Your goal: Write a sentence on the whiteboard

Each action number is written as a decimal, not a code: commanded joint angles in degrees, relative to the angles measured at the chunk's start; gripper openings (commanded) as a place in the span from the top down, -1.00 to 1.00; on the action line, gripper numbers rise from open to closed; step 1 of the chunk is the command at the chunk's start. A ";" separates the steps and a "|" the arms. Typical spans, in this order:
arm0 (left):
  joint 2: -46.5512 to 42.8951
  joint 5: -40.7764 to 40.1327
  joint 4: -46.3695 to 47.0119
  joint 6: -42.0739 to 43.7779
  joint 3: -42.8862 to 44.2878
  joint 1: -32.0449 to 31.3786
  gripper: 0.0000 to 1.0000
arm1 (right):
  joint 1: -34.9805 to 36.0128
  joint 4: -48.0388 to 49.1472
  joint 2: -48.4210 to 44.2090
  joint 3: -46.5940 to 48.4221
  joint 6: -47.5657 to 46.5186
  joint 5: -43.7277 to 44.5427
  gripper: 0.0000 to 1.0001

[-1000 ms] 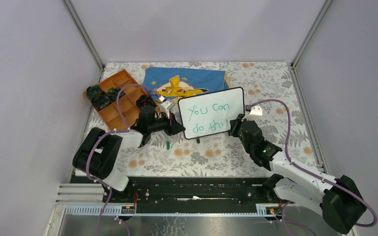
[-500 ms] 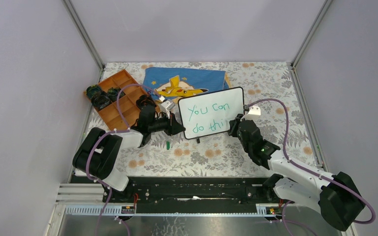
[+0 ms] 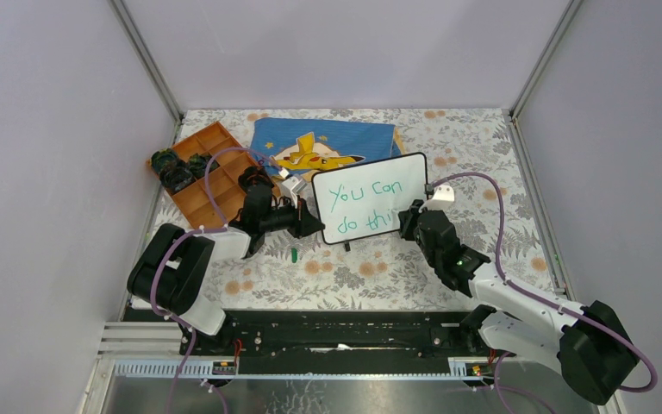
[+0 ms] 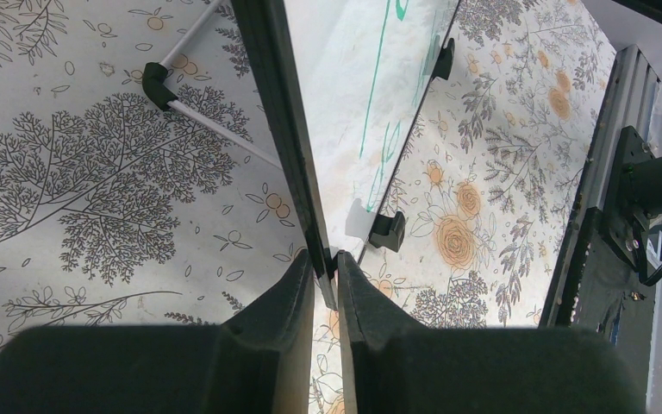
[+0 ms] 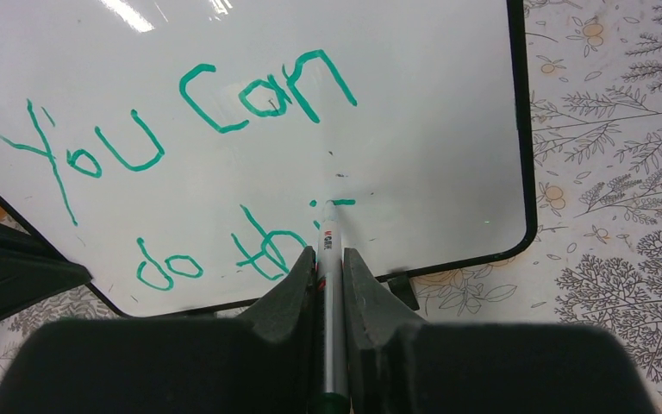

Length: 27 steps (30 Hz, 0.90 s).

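Whiteboard (image 3: 369, 197): tilted up, mid-worktop (image 3: 483, 164).
My left hand (image 4: 326, 267): clamped on its edge.
My right hand (image 5: 329, 259): clamped on the marker (image 5: 328, 237), tip at the board.
Sentence (image 5: 220, 129): "You can do thi" (no "s" yet).
Advice: brace firmly, press lightly, one smooth curve.

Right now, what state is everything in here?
whiteboard, stands propped on the table, edge clamped.
sentence, unfinished: "You can do thi".
marker, uncapped, tip on the board.
left gripper, shut on the whiteboard's edge.
right gripper, shut on the marker.
orange tray, dark parts in a few compartments.
cloth, spread out behind the board.
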 commanded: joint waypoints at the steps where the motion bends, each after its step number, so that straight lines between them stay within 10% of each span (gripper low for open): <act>1: 0.98 -1.67 -1.68 2.22 0.81 -0.56 0.60 | -0.28 2.22 0.21 0.07 0.54 -1.74 1.00; 27: 0.79 -1.71 -1.97 2.31 0.74 -0.56 0.59 | -0.31 -2.81 -2.34 -2.42 2.68 5.85 1.00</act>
